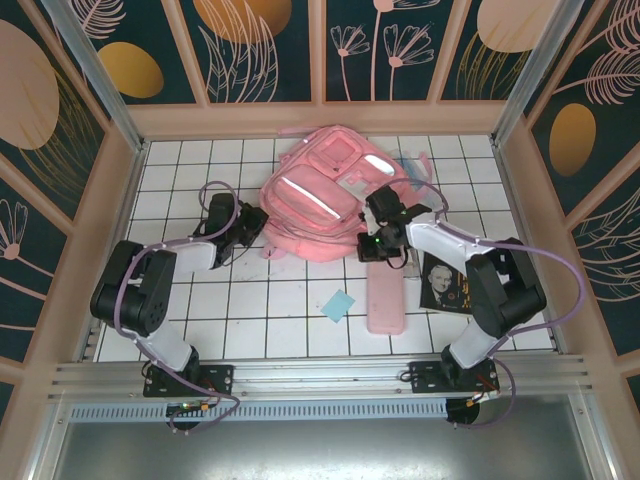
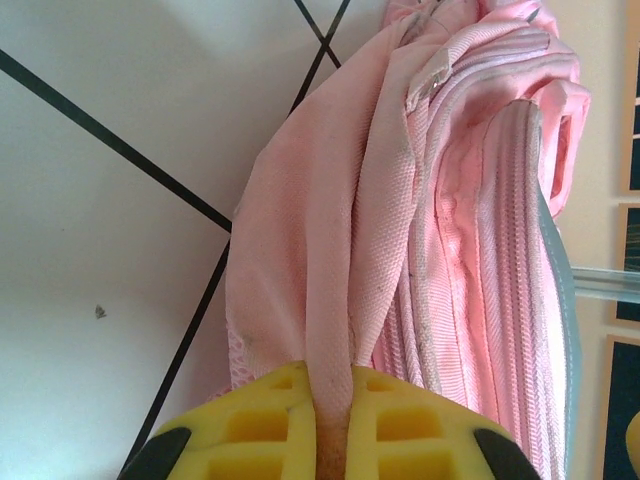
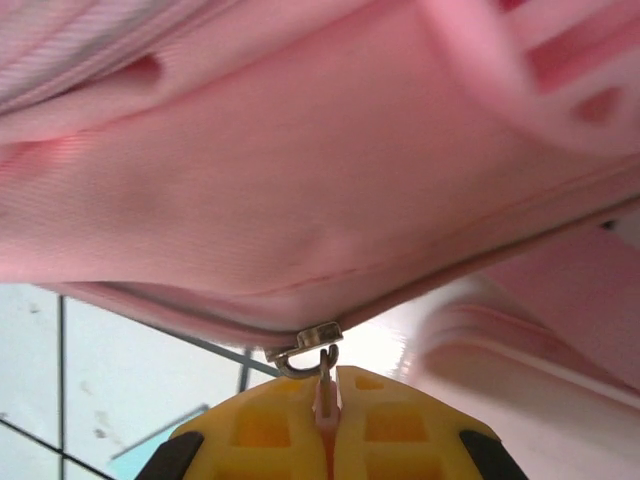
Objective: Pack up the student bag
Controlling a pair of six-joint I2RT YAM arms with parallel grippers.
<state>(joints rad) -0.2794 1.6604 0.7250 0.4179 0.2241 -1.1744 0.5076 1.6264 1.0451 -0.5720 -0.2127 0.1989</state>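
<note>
The pink student bag (image 1: 325,195) lies on the white tiled table at the back centre, whitish stripes facing up. My left gripper (image 1: 243,228) sits at the bag's left edge, shut on a fold of its pink fabric (image 2: 335,330) that runs down between the yellow fingers (image 2: 265,420). At the bag's right edge my right gripper (image 1: 380,222) is shut on the zip pull (image 3: 325,385), which hangs from a metal slider (image 3: 308,345) on the bag's seam (image 3: 250,335).
A flat pink pencil case (image 1: 384,298) lies near the front centre. A small light-blue paper square (image 1: 337,305) sits left of it. A dark book with a face on its cover (image 1: 447,283) lies under the right arm. Walls ring the table.
</note>
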